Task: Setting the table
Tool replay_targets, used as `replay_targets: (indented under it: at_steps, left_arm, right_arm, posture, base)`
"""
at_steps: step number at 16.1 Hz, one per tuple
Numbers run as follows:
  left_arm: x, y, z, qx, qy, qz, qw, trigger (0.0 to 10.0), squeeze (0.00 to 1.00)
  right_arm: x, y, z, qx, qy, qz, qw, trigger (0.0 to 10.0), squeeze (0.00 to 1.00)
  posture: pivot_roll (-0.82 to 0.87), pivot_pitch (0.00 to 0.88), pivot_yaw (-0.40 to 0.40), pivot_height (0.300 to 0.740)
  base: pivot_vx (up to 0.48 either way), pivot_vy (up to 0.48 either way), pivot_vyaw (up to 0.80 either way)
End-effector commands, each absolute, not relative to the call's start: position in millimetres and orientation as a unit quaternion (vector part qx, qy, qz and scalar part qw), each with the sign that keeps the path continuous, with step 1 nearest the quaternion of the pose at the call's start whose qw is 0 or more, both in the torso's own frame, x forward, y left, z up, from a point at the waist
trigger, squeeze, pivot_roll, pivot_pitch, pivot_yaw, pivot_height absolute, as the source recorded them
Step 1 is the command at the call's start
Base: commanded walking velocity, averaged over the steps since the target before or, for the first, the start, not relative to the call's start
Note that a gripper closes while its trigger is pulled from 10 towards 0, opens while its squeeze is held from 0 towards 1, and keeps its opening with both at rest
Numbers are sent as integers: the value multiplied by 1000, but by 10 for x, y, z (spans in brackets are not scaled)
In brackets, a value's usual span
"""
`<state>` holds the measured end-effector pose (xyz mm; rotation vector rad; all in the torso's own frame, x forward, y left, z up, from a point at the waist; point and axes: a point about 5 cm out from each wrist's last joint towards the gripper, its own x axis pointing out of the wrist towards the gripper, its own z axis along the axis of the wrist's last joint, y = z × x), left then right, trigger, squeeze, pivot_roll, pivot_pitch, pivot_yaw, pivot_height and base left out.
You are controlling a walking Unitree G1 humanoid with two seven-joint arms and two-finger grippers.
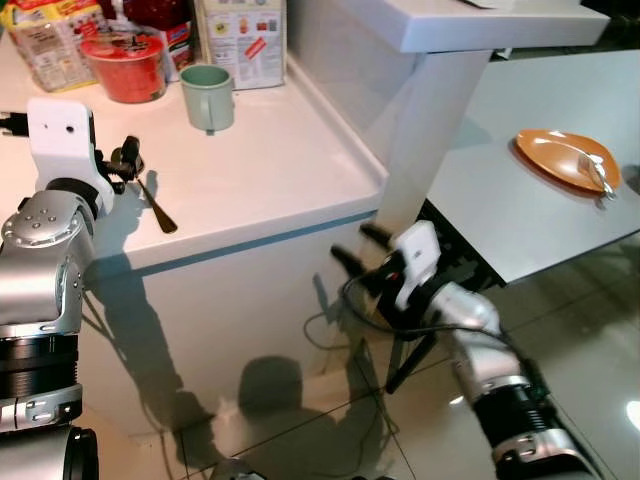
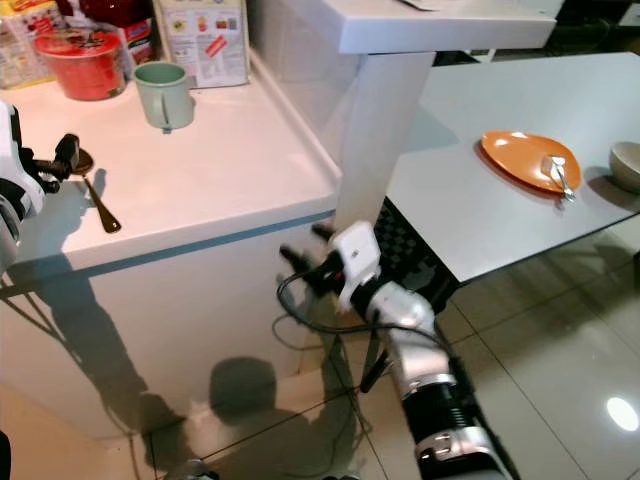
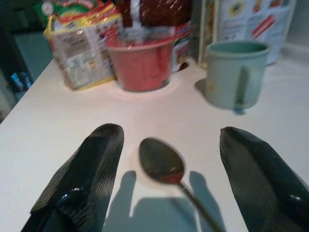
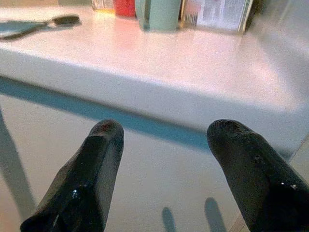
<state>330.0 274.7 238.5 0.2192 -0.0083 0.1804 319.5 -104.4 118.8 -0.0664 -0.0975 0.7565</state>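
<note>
Left gripper (image 3: 166, 188) poised over spoon (image 1: 152, 203) on white counter (image 1: 270, 170); jaws wide, empty.

The spoon lies flat beside the green mug (image 1: 208, 96). Judged light, rigid, smooth and thin: liable to slip, best pinched across the handle near the bowl. Right gripper (image 1: 352, 262) hangs below the counter edge, jaws wide, holding nothing.

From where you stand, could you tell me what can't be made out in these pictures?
- Box label: print too small, top cut by the left eye view's edge.
- Spoon bowl: behind the left claw in the eye views.
- Bowl: cropped by the right eye view's edge.
- Red tub contents: too blurred.
</note>
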Motion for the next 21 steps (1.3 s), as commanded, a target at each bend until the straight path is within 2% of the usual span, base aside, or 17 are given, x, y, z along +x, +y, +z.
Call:
replay_targets:
  at_steps: [1, 4, 6, 8, 21]
  left_arm:
    - [3337, 2760, 2355, 117, 1, 88, 989, 10000, 0]
    - [3386, 2797, 2280, 90, -2, 117, 989, 10000, 0]
    - [3400, 2729, 2248, 74, -7, 120, 990, 10000, 0]
    - [3413, 2650, 2236, 78, -14, 113, 990, 10000, 0]
    - [3396, 2478, 2169, 135, -17, 102, 985, 10000, 0]
  right_arm:
    - [3168, -1094, 1244, -45, -65, 372, 925, 10000, 0]
    - [3113, -1006, 1239, -40, -66, 380, 922, 10000, 0]
    - [3096, -982, 1203, -32, -50, 383, 922, 10000, 0]
    - [3118, -973, 1162, -20, -22, 380, 924, 10000, 0]
    - [3154, -934, 1072, -25, 1, 373, 928, 10000, 0]
  posture:
    - [247, 85, -76, 740]
    - [236, 82, -68, 740]
    - [236, 83, -73, 740]
    - [237, 86, -78, 740]
    - [261, 71, -83, 740]
  base:
    - [0, 0, 0]
    - [407, 0, 0]
    - [0, 480, 0]
    - [0, 0, 0]
    - [0, 0, 727]
